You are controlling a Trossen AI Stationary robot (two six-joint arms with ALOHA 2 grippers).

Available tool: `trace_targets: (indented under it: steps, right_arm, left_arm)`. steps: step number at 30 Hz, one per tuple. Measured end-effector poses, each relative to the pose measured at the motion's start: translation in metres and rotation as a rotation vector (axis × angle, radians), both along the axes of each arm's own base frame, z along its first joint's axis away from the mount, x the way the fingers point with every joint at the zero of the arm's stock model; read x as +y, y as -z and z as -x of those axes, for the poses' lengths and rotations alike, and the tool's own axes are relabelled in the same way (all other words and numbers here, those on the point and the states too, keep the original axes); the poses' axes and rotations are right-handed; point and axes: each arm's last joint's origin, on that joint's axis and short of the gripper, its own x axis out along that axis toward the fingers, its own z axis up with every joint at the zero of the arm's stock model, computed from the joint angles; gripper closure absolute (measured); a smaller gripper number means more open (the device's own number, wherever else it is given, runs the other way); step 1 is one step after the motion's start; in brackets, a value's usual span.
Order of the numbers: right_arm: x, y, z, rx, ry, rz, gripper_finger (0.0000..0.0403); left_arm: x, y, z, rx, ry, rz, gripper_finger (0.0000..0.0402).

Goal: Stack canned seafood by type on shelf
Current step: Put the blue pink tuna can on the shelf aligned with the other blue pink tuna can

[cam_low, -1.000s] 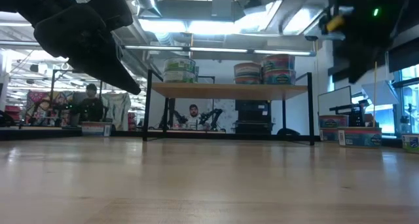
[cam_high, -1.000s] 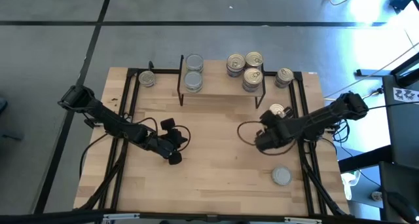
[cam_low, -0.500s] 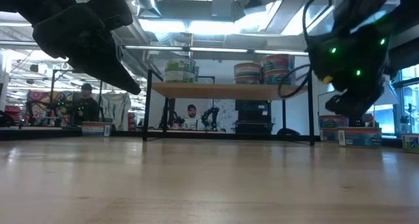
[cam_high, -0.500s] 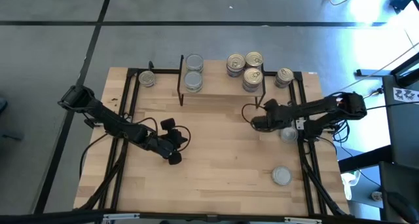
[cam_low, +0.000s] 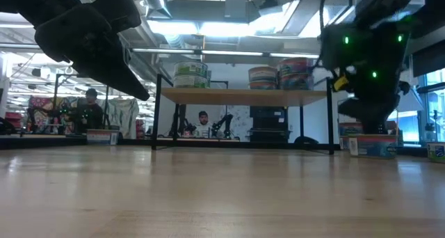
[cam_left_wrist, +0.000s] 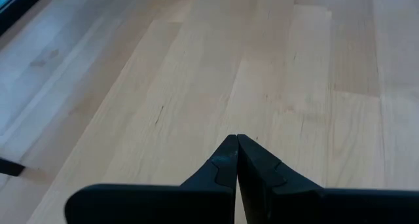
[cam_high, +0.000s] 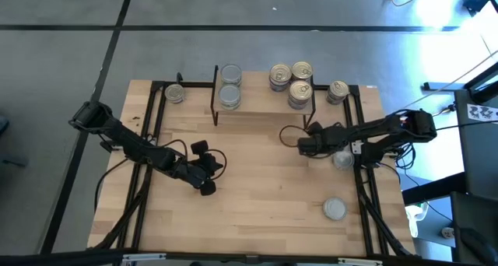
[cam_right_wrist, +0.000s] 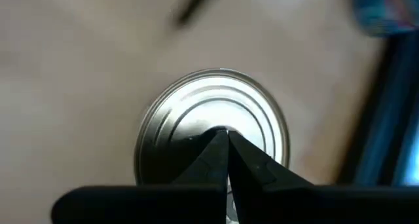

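Note:
The shelf [cam_high: 261, 112] stands at the table's far edge, with silver-lidded tins [cam_high: 230, 95] on its left part and gold-lidded tins [cam_high: 299, 93] on its right. My right gripper [cam_high: 305, 147] is shut, just in front of the shelf's right leg. In the right wrist view its tips [cam_right_wrist: 227, 131] point down at a tin with a ringed silver lid [cam_right_wrist: 213, 112]. In the low view it hangs over a blue-labelled tin [cam_low: 377, 147] that rests on the table. My left gripper [cam_high: 208, 185] [cam_left_wrist: 236, 139] waits shut above bare wood at centre left. My right gripper's shut fingertips [cam_right_wrist: 219, 142] stand over the middle of the tin's lid [cam_right_wrist: 196, 109], coming steeply from above. Whether they touch the lid, I cannot tell. The tin sits upright on the table.
Loose tins stand on the table: a silver one [cam_high: 343, 159] beside my right arm, another [cam_high: 334, 209] near the front right, and gold ones left [cam_high: 175, 93] and right [cam_high: 337, 91] of the shelf. Bare wood lies between the arms. People sit in the room beyond.
My right gripper has swung toward the table's far edge and sunk, tipping more steeply downward, and now stands over a tin by the shelf's right leg. Its arm now covers the tin seen there before and has uncovered the silver tin beside it.

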Motion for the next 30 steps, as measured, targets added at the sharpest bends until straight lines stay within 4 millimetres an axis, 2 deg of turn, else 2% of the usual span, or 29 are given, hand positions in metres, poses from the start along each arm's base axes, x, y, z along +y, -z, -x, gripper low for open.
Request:
trace_targets:
  steps: [6,8,12,24,30]
  right_arm:
    - [0.034,-0.011,-0.031,-0.253,-0.176,-0.188,0.0393]
    - [0.042,-0.008,-0.043,-0.341,-0.221,-0.254,0.0393]
    - [0.055,0.000,-0.059,-0.421,-0.316,-0.261,0.0393]
    - [0.067,0.027,-0.102,-0.634,-0.502,-0.216,0.0393]
    - [0.069,0.031,-0.115,-0.732,-0.588,-0.149,0.0393]
  left_arm:
    - [0.000,0.000,0.000,0.000,0.000,0.000,0.0396]
    - [0.000,0.000,0.000,0.000,0.000,0.000,0.0396]
    - [0.000,0.000,0.000,0.003,0.005,-0.006,0.0396]
    - [0.000,-0.001,-0.001,-0.004,0.016,-0.014,0.0396]
    - [0.000,-0.001,-0.001,0.009,0.055,-0.060,0.0396]
